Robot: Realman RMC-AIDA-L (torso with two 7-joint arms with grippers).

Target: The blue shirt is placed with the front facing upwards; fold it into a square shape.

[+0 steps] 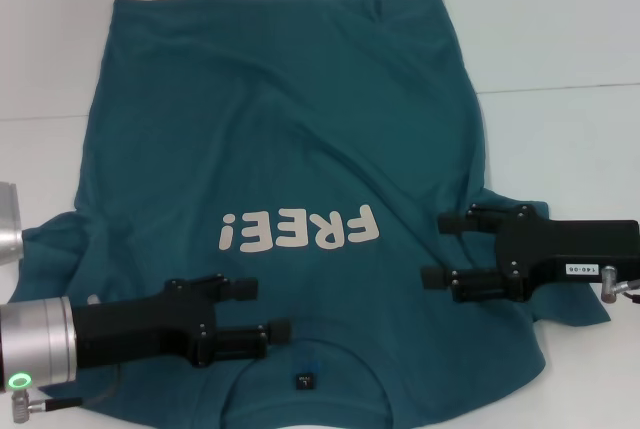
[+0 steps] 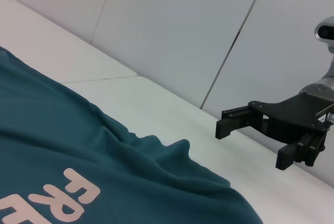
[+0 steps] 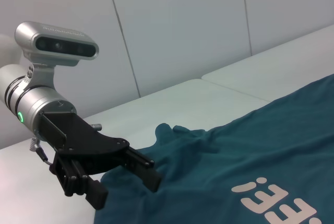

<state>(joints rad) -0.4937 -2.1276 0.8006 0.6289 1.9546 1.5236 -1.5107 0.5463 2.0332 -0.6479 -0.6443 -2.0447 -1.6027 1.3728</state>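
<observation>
Looking down from the head camera, I have the blue shirt (image 1: 290, 149) spread front-up across the white table (image 1: 560, 39), its long axis running straight away from the robot, collar and neck label (image 1: 304, 381) nearest me, hem at the far edge. The "FREE!" lettering (image 1: 300, 230) sits between my two arms.

The left gripper (image 1: 270, 311) hangs over the chest just on its own side of the collar, fingers parted and holding nothing, pointing inward across the shirt. The right gripper (image 1: 442, 249) mirrors it over the opposite shoulder area, also spread wide and empty; I confirm that in the left wrist view, where the right gripper (image 2: 250, 143) shows clear daylight between its fingers. From the right wrist camera the left gripper (image 3: 128, 182) looks the same, hovering above rumpled cloth.

What matters for me next, I judge, is that each sleeve lies outward of its own gripper, behind the fingertips. The right arm looks nearer its sleeve than the left, but I'd expect a paired grab.
</observation>
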